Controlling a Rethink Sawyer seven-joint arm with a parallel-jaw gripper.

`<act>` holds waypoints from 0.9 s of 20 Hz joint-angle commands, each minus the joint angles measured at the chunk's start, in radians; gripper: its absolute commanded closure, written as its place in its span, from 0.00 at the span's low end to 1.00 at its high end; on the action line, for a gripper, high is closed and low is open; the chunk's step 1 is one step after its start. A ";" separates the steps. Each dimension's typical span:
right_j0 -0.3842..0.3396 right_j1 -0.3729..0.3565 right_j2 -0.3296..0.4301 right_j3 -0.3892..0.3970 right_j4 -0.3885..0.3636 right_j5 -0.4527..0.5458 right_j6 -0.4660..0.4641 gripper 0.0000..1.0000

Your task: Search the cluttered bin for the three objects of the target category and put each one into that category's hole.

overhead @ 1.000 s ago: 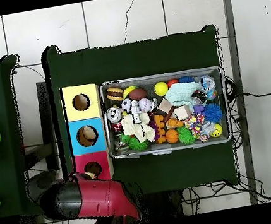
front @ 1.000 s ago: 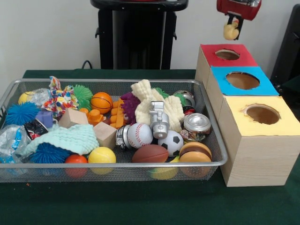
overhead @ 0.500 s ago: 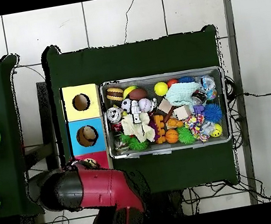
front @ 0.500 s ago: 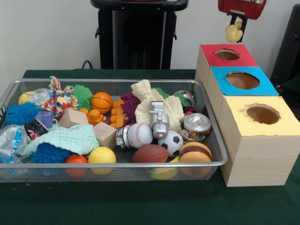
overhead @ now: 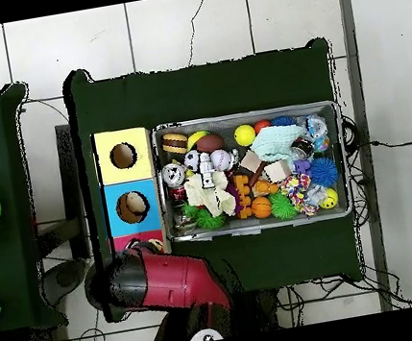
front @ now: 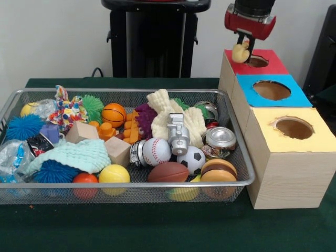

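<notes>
My gripper (front: 243, 50) hangs from the red arm head at the top right of the front view. It is shut on a small pale yellow squishy toy (front: 240, 53), held just above the red box's top at the left edge of its hole (front: 256, 61). In the overhead view the red arm (overhead: 165, 282) covers the gripper and most of the red box. The silver wire-mesh bin (front: 131, 185) is full of toys and also shows in the overhead view (overhead: 240, 118). An orange toy (front: 131, 129) lies near its middle; I cannot make out stripes on it.
Three wooden boxes stand in a row right of the bin, with a red, a blue (front: 271, 90) and a yellow (front: 293, 127) top, each with a round hole. The bin also holds sports balls, spiky balls, wooden blocks, a can and cloths. The black pedestal (front: 155, 37) stands behind.
My gripper has come down and moved left in the front view with the yellow toy, from above the red box's far right to just over its hole. The bin's contents have not moved.
</notes>
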 commanded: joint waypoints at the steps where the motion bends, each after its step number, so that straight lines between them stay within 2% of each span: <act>1: -0.142 0.166 0.283 0.151 0.020 -0.284 0.138 1.00; 4: -0.174 0.205 0.330 0.146 0.022 -0.336 0.174 1.00; 7: -0.162 0.202 0.327 0.135 0.019 -0.327 0.186 1.00; 9: -0.150 0.179 0.325 0.137 0.019 -0.300 0.183 1.00; 18: -0.116 0.099 0.326 0.181 0.100 -0.166 0.223 1.00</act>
